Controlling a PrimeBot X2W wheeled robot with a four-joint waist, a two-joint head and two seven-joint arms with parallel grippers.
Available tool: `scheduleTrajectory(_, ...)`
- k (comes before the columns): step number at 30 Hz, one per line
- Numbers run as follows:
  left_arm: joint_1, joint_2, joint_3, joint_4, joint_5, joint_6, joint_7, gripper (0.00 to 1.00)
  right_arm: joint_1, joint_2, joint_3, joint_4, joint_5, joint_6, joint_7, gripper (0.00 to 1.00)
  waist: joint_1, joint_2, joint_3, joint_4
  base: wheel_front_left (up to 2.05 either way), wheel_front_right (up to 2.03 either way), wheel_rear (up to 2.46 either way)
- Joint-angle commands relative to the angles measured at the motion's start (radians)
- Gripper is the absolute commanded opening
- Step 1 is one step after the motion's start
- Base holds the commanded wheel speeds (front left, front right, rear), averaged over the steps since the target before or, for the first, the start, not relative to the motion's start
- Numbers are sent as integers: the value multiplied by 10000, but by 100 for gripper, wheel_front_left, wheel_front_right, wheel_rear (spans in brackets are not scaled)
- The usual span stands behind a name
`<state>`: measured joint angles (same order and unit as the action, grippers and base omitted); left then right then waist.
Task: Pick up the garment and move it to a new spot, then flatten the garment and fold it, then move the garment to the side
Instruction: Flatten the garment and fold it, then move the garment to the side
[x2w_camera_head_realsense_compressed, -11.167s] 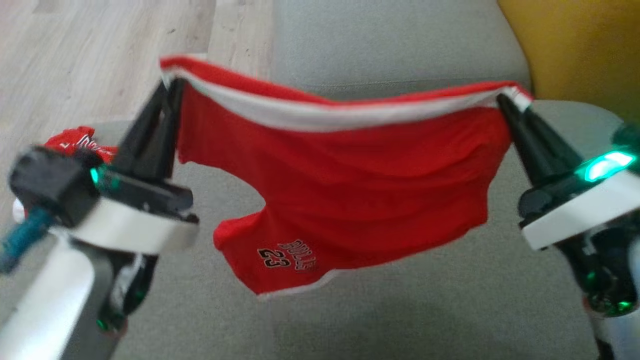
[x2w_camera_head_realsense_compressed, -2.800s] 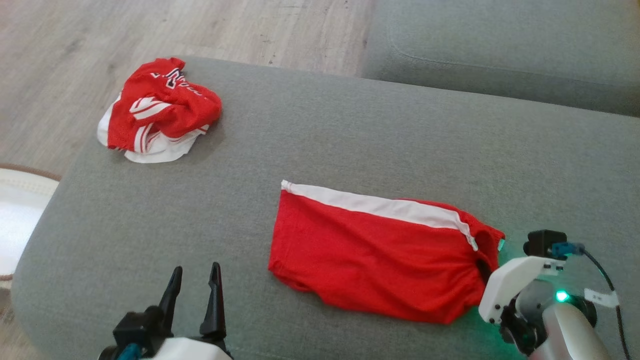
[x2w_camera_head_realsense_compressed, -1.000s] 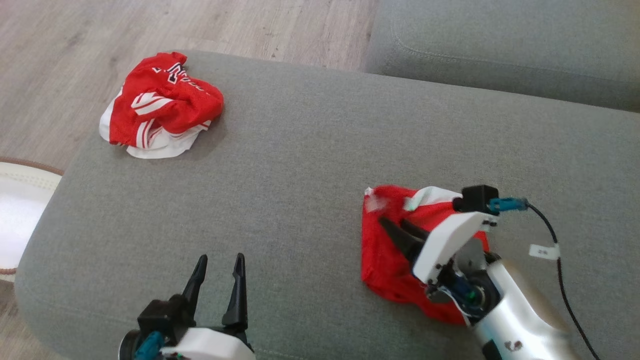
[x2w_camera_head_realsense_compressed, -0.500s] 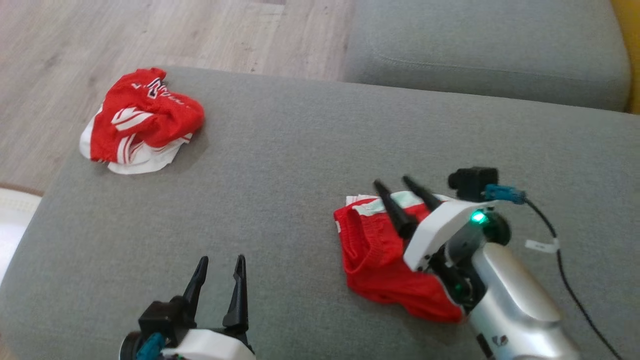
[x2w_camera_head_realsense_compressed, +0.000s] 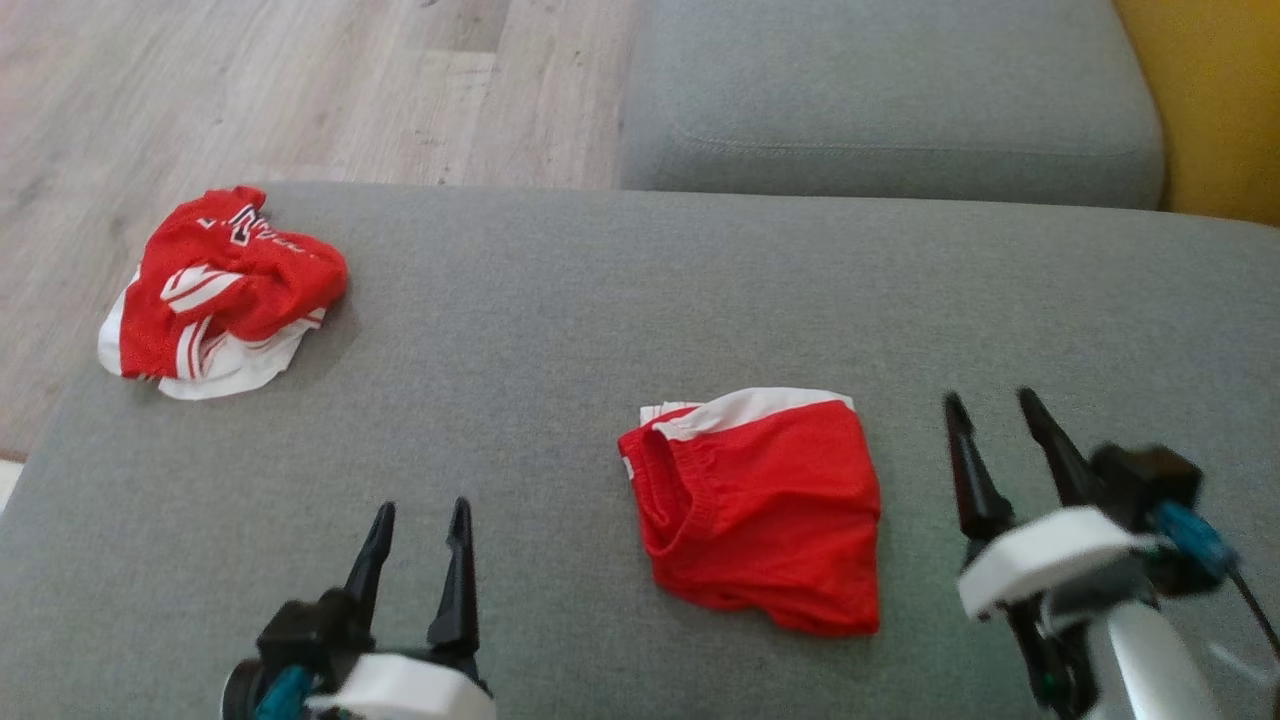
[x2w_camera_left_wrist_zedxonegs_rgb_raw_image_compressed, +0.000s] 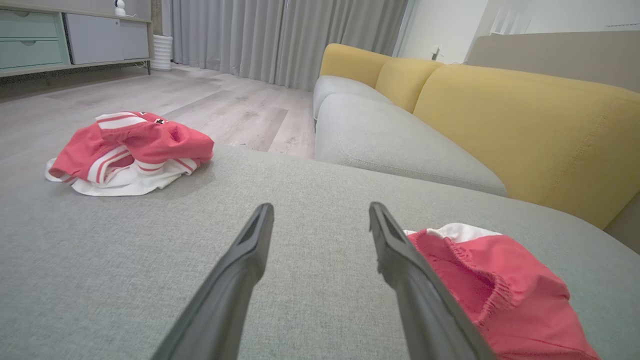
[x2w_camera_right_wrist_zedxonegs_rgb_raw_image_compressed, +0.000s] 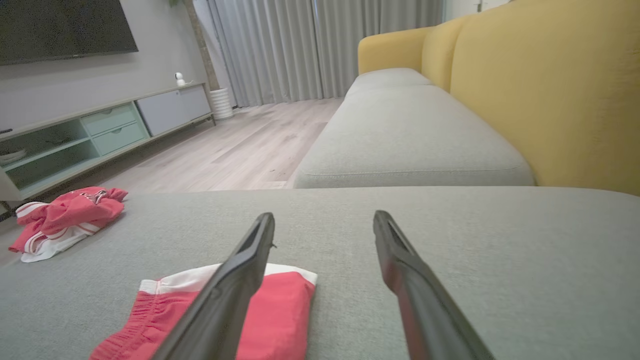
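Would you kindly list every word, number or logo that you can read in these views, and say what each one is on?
Crumpled red and white garment: lettering on its top fold, too crumpled and blurred to read.
Folded red shorts: no print showing.

the seat (x2w_camera_head_realsense_compressed: 600, 290) is matt grey woven cloth with a coarse grain. the shorts (x2w_camera_head_realsense_compressed: 770, 510) towards its near edge are soft matt red cloth with a white band and a gathered elastic waist. the jersey (x2w_camera_head_realsense_compressed: 220, 290) at its far left corner is red and white cloth. the floor (x2w_camera_head_realsense_compressed: 250, 80) looks like pale matt wood. the left gripper (x2w_camera_head_realsense_compressed: 420, 508) and right gripper (x2w_camera_head_realsense_compressed: 990, 398) have matt black fingers and smooth white shells.
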<state>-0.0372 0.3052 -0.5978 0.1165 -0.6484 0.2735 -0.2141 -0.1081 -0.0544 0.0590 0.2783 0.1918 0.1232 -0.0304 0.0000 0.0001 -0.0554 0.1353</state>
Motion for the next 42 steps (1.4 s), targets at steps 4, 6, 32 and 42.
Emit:
scheduleTrajectory(4, 127, 230, 591, -232, -34, 85, -250, 100, 638, 40, -259, -1234, -140, 75, -282, 100, 0, -1, -121, -131, 0, 0, 0)
scheduleTrajectory(6, 345, 255, 594, -230, -22, 100, -289, 100, 1044, 40, -318, -1528, -274, 75, -366, 100, 0, -1, -164, -180, 0, 0, 0)
scheduleTrajectory(32, 939, 346, 848, -371, -108, 293, -341, 100, 2364, 41, -222, -1816, -273, 75, -550, 100, 0, -1, -265, -274, 0, 0, 0)
scheduleTrajectory(42, 851, 311, 784, -375, -168, 269, -297, 100, 2107, 41, -222, -1747, -366, 75, -148, 100, 0, -1, -159, -151, 0, 0, 0)
